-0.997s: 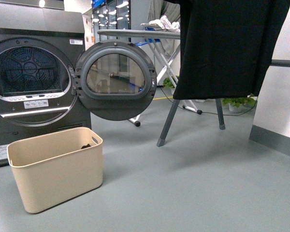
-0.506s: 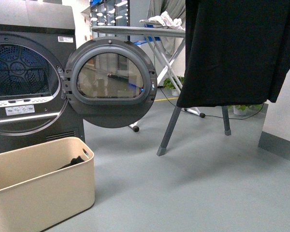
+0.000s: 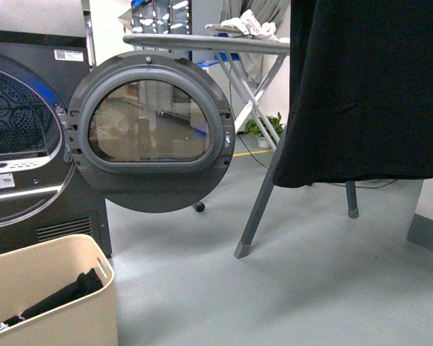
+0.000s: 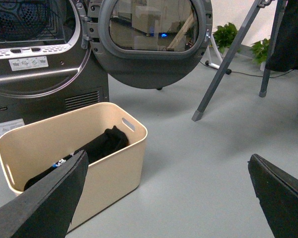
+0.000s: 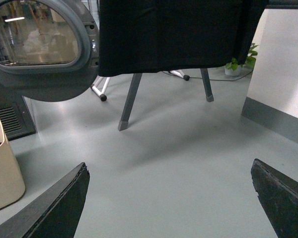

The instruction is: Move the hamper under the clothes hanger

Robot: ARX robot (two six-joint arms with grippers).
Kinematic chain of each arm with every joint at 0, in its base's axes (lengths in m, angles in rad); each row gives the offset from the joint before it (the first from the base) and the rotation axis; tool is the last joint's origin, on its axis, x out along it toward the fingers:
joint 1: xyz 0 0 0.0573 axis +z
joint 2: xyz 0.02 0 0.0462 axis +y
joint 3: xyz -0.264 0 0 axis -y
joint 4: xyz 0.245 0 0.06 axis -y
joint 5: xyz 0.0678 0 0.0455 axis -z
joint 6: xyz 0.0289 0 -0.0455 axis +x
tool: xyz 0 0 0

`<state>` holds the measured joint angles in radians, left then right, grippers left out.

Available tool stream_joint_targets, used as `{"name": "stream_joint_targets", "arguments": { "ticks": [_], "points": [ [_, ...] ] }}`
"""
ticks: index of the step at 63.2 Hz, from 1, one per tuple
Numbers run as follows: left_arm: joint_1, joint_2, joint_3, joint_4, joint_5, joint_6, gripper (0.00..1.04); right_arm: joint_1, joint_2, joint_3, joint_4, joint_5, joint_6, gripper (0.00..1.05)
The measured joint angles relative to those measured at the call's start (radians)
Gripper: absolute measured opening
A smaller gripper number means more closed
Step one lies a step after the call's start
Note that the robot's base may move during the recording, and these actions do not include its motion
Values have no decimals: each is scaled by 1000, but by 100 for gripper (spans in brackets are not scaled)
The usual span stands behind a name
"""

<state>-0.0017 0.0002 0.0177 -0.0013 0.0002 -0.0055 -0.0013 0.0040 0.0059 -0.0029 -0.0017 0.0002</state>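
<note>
One hamper (image 4: 111,166), one clothes hanger (image 3: 256,209), one dryer (image 3: 155,189)

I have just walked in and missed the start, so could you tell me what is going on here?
A two-armed robot is to move the hamper under the clothes hanger. The left gripper and right gripper are both open and hold nothing. The hamper, with dark clothes inside, stands by the open dryer, not yet under the hanger, where a black garment hangs.
</note>
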Motion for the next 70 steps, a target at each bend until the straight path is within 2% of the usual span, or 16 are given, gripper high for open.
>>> {"name": "stream_joint_targets", "arguments": {
  "ticks": [70],
  "points": [
    [0,1,0,0,0,0,98,0,0,0,0,0,0,97]
  ]
}}
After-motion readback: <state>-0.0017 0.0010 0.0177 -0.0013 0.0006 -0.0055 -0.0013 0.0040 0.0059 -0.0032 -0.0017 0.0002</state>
